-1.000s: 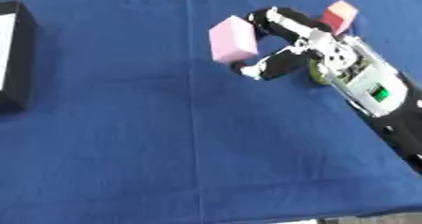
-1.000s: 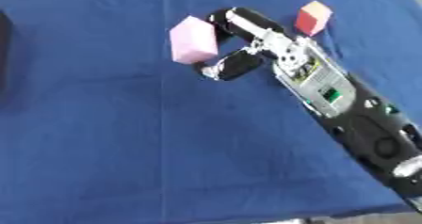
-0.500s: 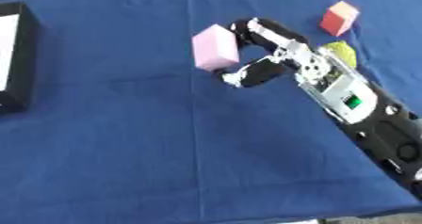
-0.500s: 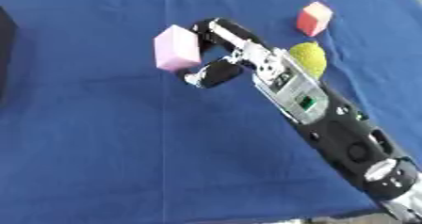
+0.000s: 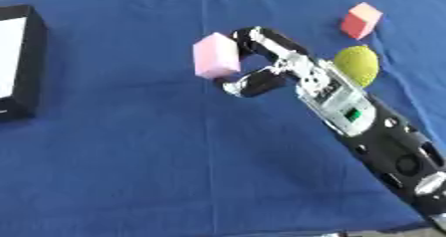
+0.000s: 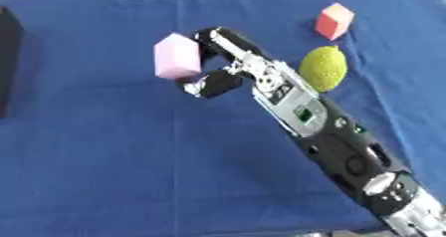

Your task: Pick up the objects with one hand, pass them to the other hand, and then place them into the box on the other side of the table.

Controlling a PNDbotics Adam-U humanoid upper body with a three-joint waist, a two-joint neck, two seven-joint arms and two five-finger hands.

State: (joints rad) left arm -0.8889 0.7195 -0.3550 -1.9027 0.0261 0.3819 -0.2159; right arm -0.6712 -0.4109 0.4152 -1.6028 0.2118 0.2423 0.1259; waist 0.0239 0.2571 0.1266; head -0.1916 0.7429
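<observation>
My right hand (image 5: pixel 266 64) sits just above the middle of the frame, its arm (image 5: pixel 375 136) running down to the lower right corner as a black and silver forearm with a small green light on it. The fingers (image 5: pixel 261 39) curl over the top right of the pink block (image 5: pixel 216 55) and the thumb (image 5: pixel 253 83) comes up under its lower edge, so the hand is pinching the block between them. The block stands tilted, at the left tip of the hand, and its underside is clear of the cloth.

Just right of the wrist, close against the forearm, lies a yellow-green rounded thing (image 6: pixel 323 67) with a rough skin. Further up and right, well apart from the hand, a red-and-pink cube (image 5: pixel 360 20) rests flat on one face.

Everything but the held block lies on a blue tablecloth (image 5: pixel 131 151) that fills nearly the whole view, with faint fold lines crossing it. At the left edge of the frame stands the box (image 5: pixel 29 61), black-walled with a white inside, well apart from the hand and the block. Along the top edge a strip of pale grey floor shows beyond the cloth.

My left hand shows in neither view.
</observation>
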